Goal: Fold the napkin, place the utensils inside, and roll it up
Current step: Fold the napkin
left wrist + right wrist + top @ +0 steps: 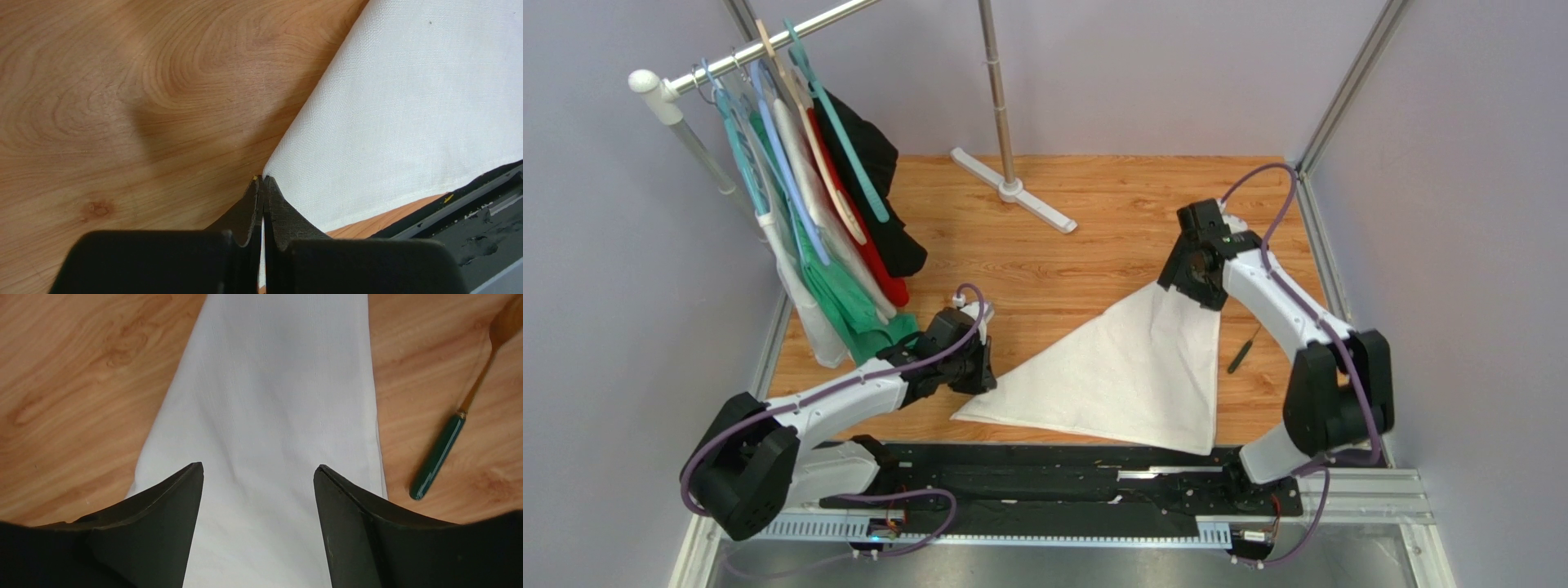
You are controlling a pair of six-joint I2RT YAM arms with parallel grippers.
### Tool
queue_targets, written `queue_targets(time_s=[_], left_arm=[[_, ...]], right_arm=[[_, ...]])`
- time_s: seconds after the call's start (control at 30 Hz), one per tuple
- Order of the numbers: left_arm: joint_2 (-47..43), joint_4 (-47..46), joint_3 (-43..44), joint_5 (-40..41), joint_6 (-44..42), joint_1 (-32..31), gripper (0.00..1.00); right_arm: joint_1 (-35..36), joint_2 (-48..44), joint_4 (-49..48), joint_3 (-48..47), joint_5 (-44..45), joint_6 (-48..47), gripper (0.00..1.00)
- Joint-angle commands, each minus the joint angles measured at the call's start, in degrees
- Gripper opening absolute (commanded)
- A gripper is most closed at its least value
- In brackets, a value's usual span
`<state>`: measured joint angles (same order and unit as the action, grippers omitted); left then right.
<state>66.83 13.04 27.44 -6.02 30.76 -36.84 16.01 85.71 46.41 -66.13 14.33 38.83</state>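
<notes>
Gripping, left claw (263, 180): fingers pressed together on the near-left corner of the napkin (405, 116); a sliver of white shows between the fingers (245, 211).
Left claw, position: low over the table (1075, 233), at the left tip of the cloth, as the overhead view shows (981, 368).
Right claw (258, 468): jaws spread wide, holding nothing.
Right claw, position: at the far corner of the napkin (1192, 272); the wrist view shows white cloth filling the gap between the two fingers (172, 508). Whether the tips touch the cloth cannot be told.
Napkin (1124, 368): white cloth, folded to a triangle, flat on the wood. One point far, under the right claw; one point left, in the left claw; one point near-right, close to the black rail (1075, 478).
Utensil (437, 456): dark green handle with a thin golden shaft, lying on bare wood just right of the napkin's right edge, not touching it (1238, 355). Outside the right claw's jaws, to their right.
Clothes rack (817, 184): far left, hangers with white, green, red and black garments, well apart from the napkin.
Stand foot (1014, 186): white, at the far side of the table.
</notes>
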Motion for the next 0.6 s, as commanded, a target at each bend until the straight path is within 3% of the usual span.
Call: queue_targets(time_s=[0.0, 0.27, 0.57], left_arm=[[-2.84, 1.37, -1.25, 0.40, 1.84, 0.54, 0.00], [-2.76, 1.90, -0.99, 0.75, 2.20, 0.63, 0.00], [-2.58, 1.47, -0.90, -0.22, 1.76, 0.54, 0.00]], right_arm=[[-2.91, 9.71, -4.58, -9.27, -1.58, -4.63, 0.69], [-7.13, 25.27, -3.70, -22.01, -2.90, -5.60, 0.59], [-10.47, 34.69, -2.74, -29.66, -1.94, -6.39, 0.47]])
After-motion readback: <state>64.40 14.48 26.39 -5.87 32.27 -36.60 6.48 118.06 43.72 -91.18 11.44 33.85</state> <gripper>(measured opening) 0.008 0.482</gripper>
